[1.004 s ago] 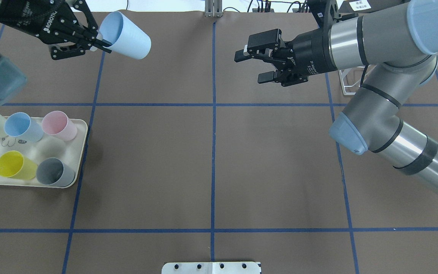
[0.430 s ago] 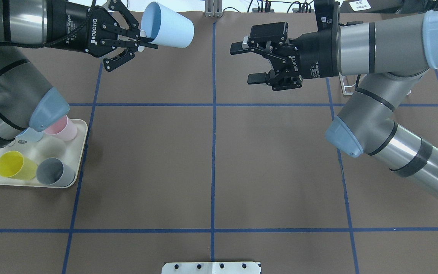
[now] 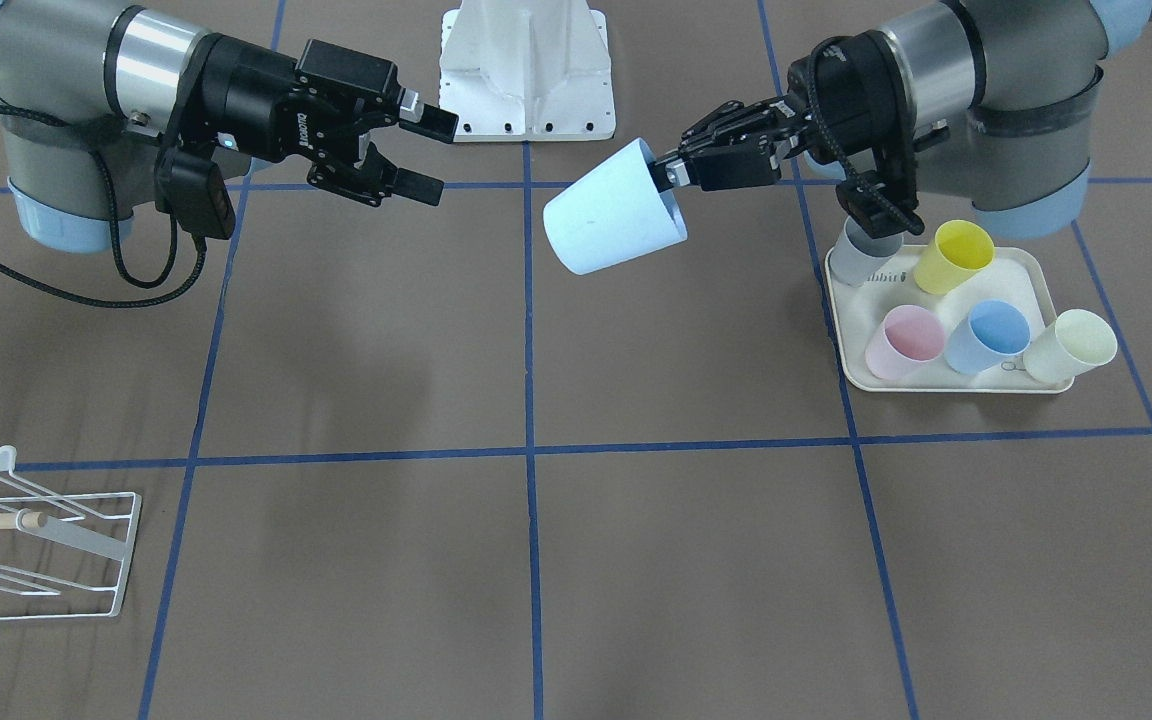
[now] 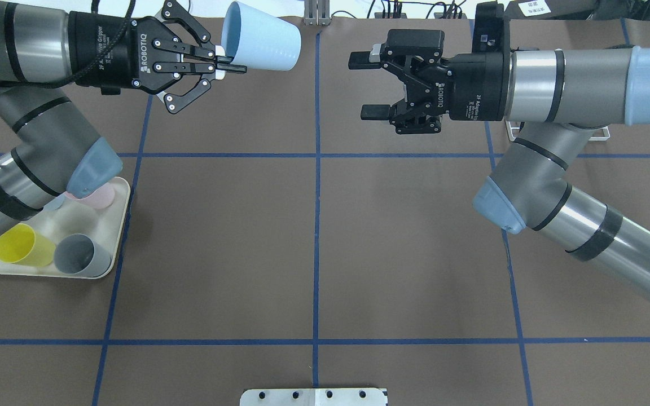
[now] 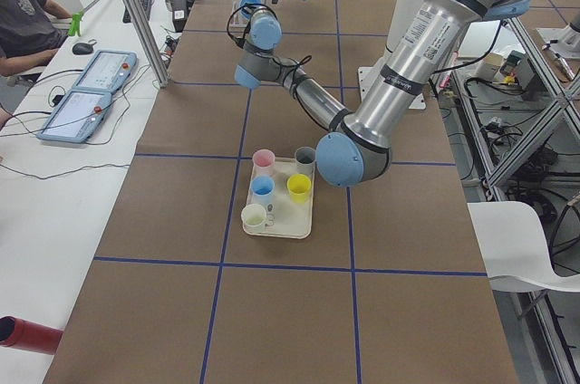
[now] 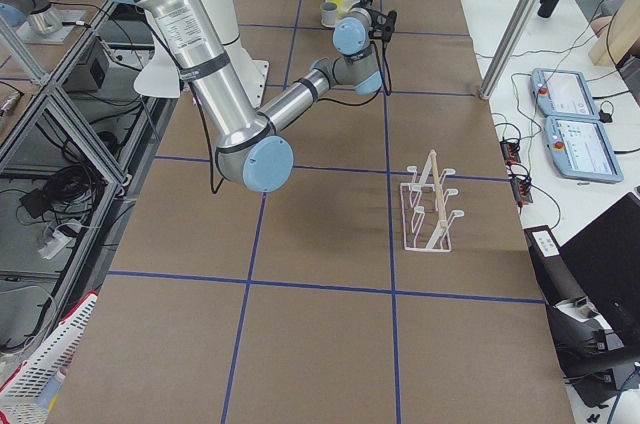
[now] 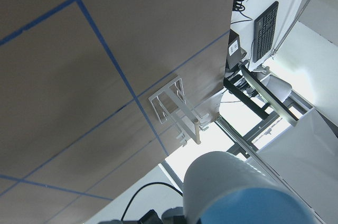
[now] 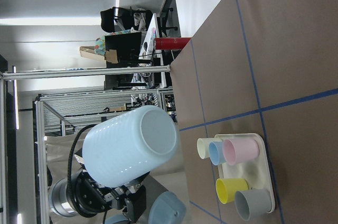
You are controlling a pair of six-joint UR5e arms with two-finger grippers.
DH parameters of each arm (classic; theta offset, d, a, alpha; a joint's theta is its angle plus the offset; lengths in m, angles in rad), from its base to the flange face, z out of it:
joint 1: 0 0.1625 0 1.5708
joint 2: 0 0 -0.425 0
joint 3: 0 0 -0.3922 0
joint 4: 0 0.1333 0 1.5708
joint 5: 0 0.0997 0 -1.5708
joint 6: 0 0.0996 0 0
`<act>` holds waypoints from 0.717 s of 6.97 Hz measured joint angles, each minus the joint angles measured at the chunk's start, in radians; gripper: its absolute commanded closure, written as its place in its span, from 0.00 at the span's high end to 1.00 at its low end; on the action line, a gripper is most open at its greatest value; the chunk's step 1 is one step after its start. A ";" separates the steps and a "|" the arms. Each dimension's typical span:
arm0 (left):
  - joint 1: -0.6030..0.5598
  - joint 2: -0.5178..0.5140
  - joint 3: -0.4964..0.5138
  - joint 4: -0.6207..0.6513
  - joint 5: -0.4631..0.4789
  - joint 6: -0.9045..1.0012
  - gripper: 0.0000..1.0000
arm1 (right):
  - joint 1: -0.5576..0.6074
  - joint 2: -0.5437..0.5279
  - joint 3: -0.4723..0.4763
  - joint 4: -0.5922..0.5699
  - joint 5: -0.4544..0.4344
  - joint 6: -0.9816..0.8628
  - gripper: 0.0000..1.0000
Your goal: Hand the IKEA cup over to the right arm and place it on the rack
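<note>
The IKEA cup point(image 4: 266, 38) is light blue and hangs on its side above the table's far centre-left, base toward the right arm. My left gripper point(image 4: 224, 60) is shut on its rim, also seen from the front as the left gripper point(image 3: 669, 170) holding the cup point(image 3: 611, 212). My right gripper point(image 4: 365, 84) stands open a short gap from the cup's base, facing it, with nothing between its fingers; from the front this right gripper point(image 3: 429, 155) is level with the cup. The white wire rack point(image 3: 36, 545) with its wooden dowel stands at the table's right end, and the rack point(image 6: 430, 206) holds nothing.
A cream tray point(image 3: 941, 387) on the left side carries several upright cups: yellow, grey, pink, blue and pale green. My left arm's elbow overhangs the tray point(image 4: 117, 225). From above, the right arm hides most of the rack point(image 4: 510, 128). A white mounting plate point(image 4: 313, 396) sits at the near edge.
My left arm has carried the cup rightward toward the centre line. The right gripper has turned to face it squarely, shifted slightly, and stayed open.
</note>
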 measured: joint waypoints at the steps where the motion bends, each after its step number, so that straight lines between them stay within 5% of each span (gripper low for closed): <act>1: 0.010 -0.026 0.006 -0.028 0.007 -0.099 0.00 | -0.003 0.025 -0.021 0.024 -0.007 0.005 0.98; 5: 0.015 -0.048 0.000 -0.107 0.010 -0.298 0.00 | -0.008 0.062 -0.104 0.197 -0.071 0.007 0.98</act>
